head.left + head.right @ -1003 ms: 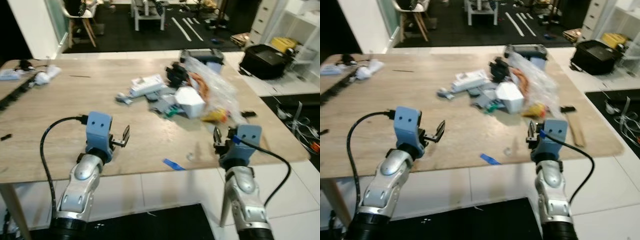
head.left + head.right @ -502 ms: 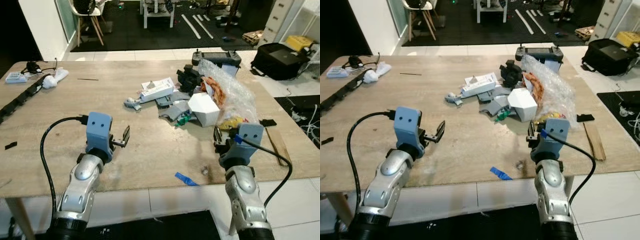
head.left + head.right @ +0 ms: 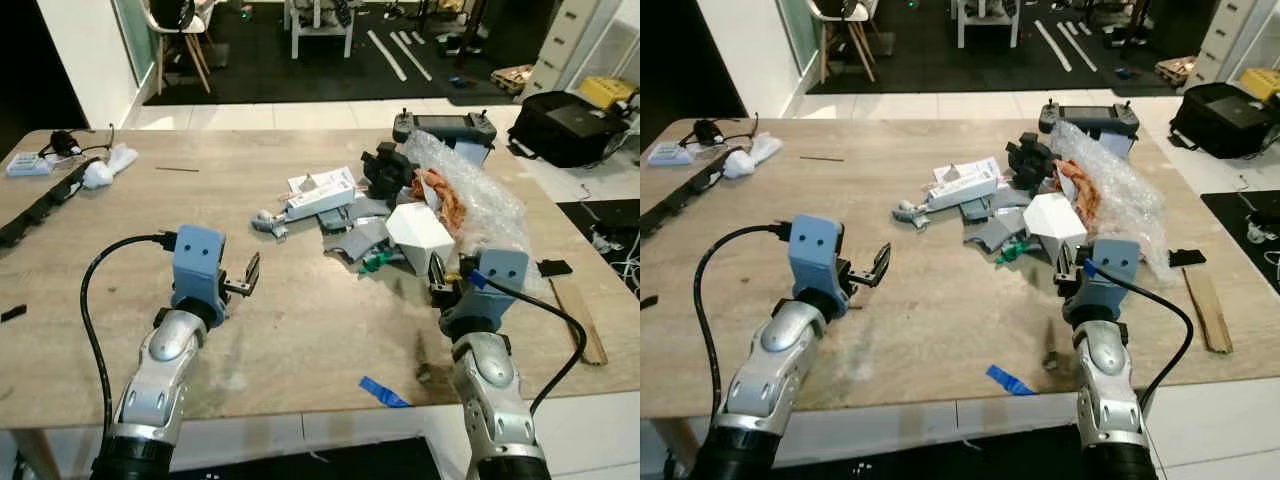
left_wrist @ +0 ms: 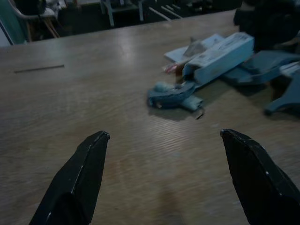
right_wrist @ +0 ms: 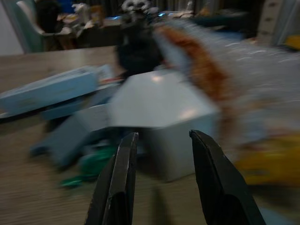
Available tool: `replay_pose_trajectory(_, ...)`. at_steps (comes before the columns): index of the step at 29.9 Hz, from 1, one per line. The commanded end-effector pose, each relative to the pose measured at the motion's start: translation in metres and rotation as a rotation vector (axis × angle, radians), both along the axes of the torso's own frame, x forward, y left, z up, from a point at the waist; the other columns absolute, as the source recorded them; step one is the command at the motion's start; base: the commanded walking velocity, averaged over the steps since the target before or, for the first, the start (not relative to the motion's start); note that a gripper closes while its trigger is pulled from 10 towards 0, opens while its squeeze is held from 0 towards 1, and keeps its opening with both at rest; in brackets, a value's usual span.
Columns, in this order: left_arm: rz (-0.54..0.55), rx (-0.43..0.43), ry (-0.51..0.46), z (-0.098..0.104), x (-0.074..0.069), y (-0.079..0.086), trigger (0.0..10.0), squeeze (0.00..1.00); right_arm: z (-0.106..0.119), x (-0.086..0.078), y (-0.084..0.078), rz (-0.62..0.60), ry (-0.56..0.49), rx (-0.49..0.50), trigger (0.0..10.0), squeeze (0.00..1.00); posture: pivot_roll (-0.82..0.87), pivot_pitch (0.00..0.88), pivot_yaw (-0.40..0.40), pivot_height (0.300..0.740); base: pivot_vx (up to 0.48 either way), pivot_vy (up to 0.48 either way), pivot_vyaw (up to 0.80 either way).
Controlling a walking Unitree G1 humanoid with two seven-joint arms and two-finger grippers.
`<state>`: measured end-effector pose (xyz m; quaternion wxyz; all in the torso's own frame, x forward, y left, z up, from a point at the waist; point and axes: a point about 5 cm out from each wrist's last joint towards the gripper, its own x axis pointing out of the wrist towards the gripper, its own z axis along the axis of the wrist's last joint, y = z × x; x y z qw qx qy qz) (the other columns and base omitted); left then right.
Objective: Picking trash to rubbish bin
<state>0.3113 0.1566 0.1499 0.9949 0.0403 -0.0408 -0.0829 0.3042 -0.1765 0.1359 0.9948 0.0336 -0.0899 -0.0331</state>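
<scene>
A heap of trash lies on the wooden table [image 3: 300, 330]: a long white carton [image 3: 320, 195], grey scraps, a white box [image 3: 420, 225], a green bit [image 3: 372, 262] and a bubble-wrap bag [image 3: 480, 195] with orange stuff inside. My left gripper [image 3: 250, 272] hovers open over bare wood, short of a crumpled blue-grey scrap [image 4: 173, 93] and the long white carton [image 4: 220, 54]. My right gripper [image 3: 437, 275] is open with a narrow gap, pointing at the white box [image 5: 159, 103] just ahead, holding nothing.
A blue tape scrap [image 3: 383, 392] and a small dark bit [image 3: 425, 375] lie near the front edge. A black object [image 3: 385, 165] and a controller [image 3: 445, 125] sit behind the heap. A wood strip [image 3: 583, 325] lies far right; a black strap [image 3: 40, 200] and white wad [image 3: 100, 170] far left.
The whole picture has shifted: the camera has come closer to the table and the heap now sits nearer. Both arms keep the same pose, grippers unchanged.
</scene>
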Motion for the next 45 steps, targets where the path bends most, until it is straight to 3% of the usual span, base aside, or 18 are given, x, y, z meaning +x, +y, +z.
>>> replay_pose_trajectory(1, 0.01, 0.013, 0.017, -0.003, -0.001, 0.004, 10.0, 0.0, -0.004, -0.001, 0.0, 0.008, 0.022, 0.01, 10.0, 0.0, -0.06, 0.117, 0.009, 0.74, 0.296, 0.0, 0.0)
replay_pose_trajectory(11, -0.001, 0.021, 0.015, -0.003, -0.002, 0.003, 10.0, 0.0, -0.013, -0.004, 0.01, 0.087, 0.069, 0.029, 10.0, 0.0, -0.06, 0.123, 0.009, 0.74, 0.236, 0.0, 0.0)
replay_pose_trajectory(16, -0.027, -0.028, 0.006, -0.001, -0.005, 0.003, 10.0, 0.0, -0.019, -0.006, 0.018, 0.143, 0.096, 0.058, 10.0, 0.0, -0.06, 0.127, 0.009, 0.74, 0.0, 0.0, 0.0)
replay_pose_trajectory(17, -0.049, -0.049, 0.0, 0.001, -0.006, 0.003, 10.0, 0.14, -0.021, -0.005, 0.019, 0.15, 0.101, 0.055, 10.0, 0.0, -0.06, 0.131, 0.011, 0.74, 0.0, 0.0, 0.0)
replay_pose_trajectory(18, -0.12, -0.06, -0.017, 0.004, -0.009, -0.002, 10.0, 1.0, -0.021, -0.005, 0.02, 0.159, 0.104, 0.05, 10.0, 0.0, -0.06, 0.134, 0.008, 0.74, 0.0, 0.0, 0.0)
replay_pose_trajectory(25, -0.444, 0.031, -0.062, 0.009, -0.029, -0.027, 10.0, 1.0, -0.022, -0.001, 0.024, 0.218, 0.117, 0.01, 10.0, 0.0, -0.05, 0.136, 0.011, 0.74, 0.0, 0.0, 0.0)
replay_pose_trajectory(31, -0.551, 0.042, -0.073, 0.013, -0.036, -0.041, 10.0, 1.0, -0.022, 0.0, 0.023, 0.215, 0.115, -0.009, 10.0, 0.0, -0.05, 0.134, 0.016, 0.74, 0.0, 0.0, 0.0)
replay_pose_trajectory(37, -0.592, 0.05, -0.07, 0.013, -0.039, -0.047, 10.0, 1.0, -0.022, 0.002, 0.018, 0.174, 0.12, -0.039, 10.0, 0.0, -0.05, 0.135, 0.018, 0.74, 0.0, 0.0, 0.0)
replay_pose_trajectory(38, -0.612, 0.041, -0.063, 0.013, -0.041, -0.05, 10.0, 0.2, -0.023, 0.002, 0.015, 0.148, 0.127, -0.038, 10.0, 0.0, -0.05, 0.135, 0.018, 0.74, 0.0, 0.0, 0.0)
replay_pose_trajectory(39, -0.612, 0.041, -0.063, 0.013, -0.041, -0.05, 10.0, 0.2, -0.023, 0.002, 0.015, 0.148, 0.127, -0.038, 10.0, 0.0, -0.05, 0.135, 0.018, 0.74, 0.0, 0.0, 0.0)
replay_pose_trajectory(40, -0.637, 0.033, -0.057, 0.013, -0.043, -0.053, 10.0, 0.0, -0.024, 0.002, 0.012, 0.128, 0.138, -0.042, 10.0, 0.0, -0.05, 0.135, 0.018, 0.74, 0.0, 0.0, 0.0)
replay_pose_trajectory(45, -0.706, 0.016, -0.023, 0.011, -0.048, -0.057, 10.0, 0.0, -0.031, 0.004, 0.005, 0.102, 0.157, -0.05, 10.0, 0.0, -0.05, 0.128, 0.022, 0.74, 0.0, 0.0, 0.0)
